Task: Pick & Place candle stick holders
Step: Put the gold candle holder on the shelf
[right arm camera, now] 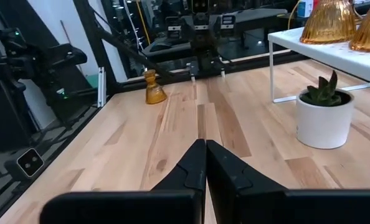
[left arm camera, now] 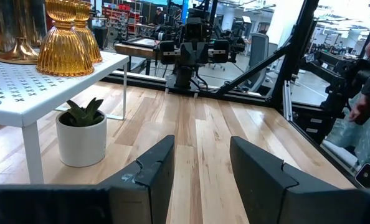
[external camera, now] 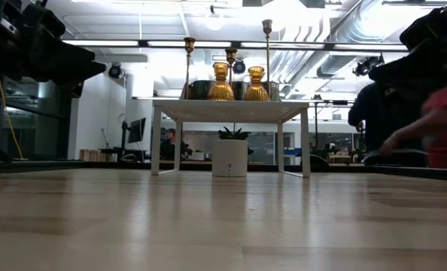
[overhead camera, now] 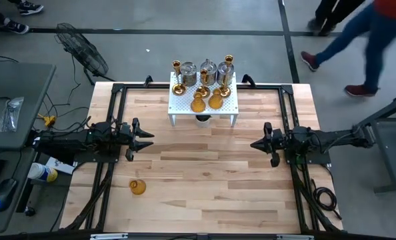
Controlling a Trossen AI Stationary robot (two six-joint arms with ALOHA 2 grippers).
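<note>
Only overhead: stray amber holder (overhead camera: 137, 187).

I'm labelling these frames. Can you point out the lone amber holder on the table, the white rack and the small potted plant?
amber holder (overhead camera: 137, 187): high view, its body.
white rack (overhead camera: 185, 105): high view, bare perforated top.
potted plant (left arm camera: 81, 138): left wrist view, the white pot's wall.

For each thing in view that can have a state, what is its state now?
Left gripper: open, empty, above the table's left side.
Right gripper: shut, empty, above the table's right side.
Amber holder: alone on the table, near the left arm; upright in the right wrist view.
Other holders: upright on the white rack.
Potted plant: upright under the rack.
</note>
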